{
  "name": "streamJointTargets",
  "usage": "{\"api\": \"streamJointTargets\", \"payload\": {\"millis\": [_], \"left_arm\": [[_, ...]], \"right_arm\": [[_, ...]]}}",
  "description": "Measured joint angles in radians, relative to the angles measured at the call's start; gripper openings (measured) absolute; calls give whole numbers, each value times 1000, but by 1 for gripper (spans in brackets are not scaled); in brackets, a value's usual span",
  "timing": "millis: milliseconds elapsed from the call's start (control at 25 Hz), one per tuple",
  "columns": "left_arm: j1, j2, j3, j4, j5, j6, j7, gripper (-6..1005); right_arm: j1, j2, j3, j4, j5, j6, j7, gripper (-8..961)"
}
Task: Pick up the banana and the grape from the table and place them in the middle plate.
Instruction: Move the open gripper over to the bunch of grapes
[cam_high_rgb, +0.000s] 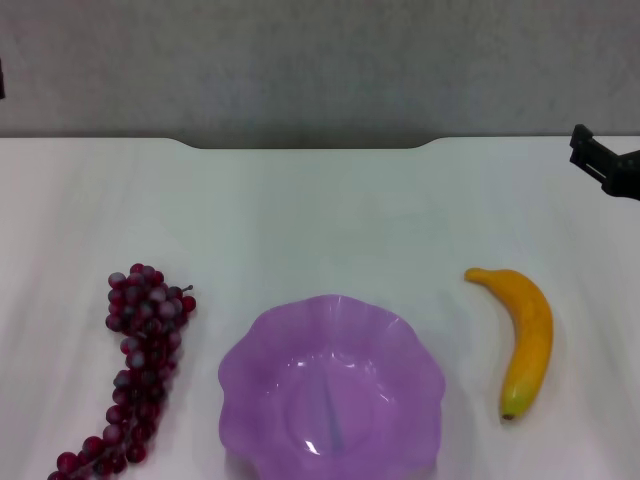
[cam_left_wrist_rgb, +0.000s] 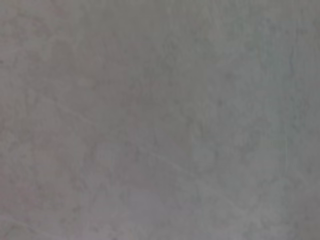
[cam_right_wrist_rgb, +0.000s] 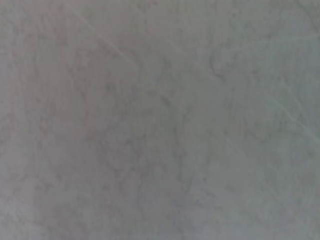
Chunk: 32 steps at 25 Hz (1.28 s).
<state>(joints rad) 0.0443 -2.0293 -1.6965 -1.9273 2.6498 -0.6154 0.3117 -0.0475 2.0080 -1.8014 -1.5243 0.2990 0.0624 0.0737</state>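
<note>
Nothing has been lifted yet, so the step in hand is the first reach. The banana (cam_high_rgb: 524, 338) lies flat on the white tabletop (cam_high_rgb: 320, 220), toward its right edge, greenish tip pointing to the near edge, apart from the middle plate (cam_high_rgb: 408, 340). The grape (cam_high_rgb: 140, 370) bunch lies toward the left edge, also apart from the plate, its tail running off at the near edge.

The right pincer (cam_high_rgb: 606, 168) shows only as a dark piece at the far right edge, well away from the banana; whether its fingers are apart or together I cannot tell. The left pincer shows only as a small dark piece at the far left edge, and both wrist views show only grey surface.

To do this well, I would take the banana across its middle, where the curve is thickest, and lift straight up before crossing the wavy rim. The grapes look loose, so gripping the thick upper cluster seems safer than the thin tail.

The plate sits at the middle of the near edge and holds nothing
</note>
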Motion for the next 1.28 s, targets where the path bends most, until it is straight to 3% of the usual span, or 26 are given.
{"api": "streamJointTargets", "payload": {"millis": [600, 760, 1040, 1280], "left_arm": [[-5, 0, -5, -6, -5, -55, -6, 856], [-37, 0, -39, -39, -7, -204, -27, 856], [-154, 0, -78, -64, 42, -525, -73, 856], [-238, 0, -61, 8, 118, -623, -113, 855]], "right_arm": [[-3, 0, 10, -10, 3, 1, 0, 868], [-3, 0, 10, -10, 3, 1, 0, 867], [-4, 0, 10, -10, 4, 1, 1, 868], [-2, 0, 10, -11, 5, 0, 1, 868]]}}
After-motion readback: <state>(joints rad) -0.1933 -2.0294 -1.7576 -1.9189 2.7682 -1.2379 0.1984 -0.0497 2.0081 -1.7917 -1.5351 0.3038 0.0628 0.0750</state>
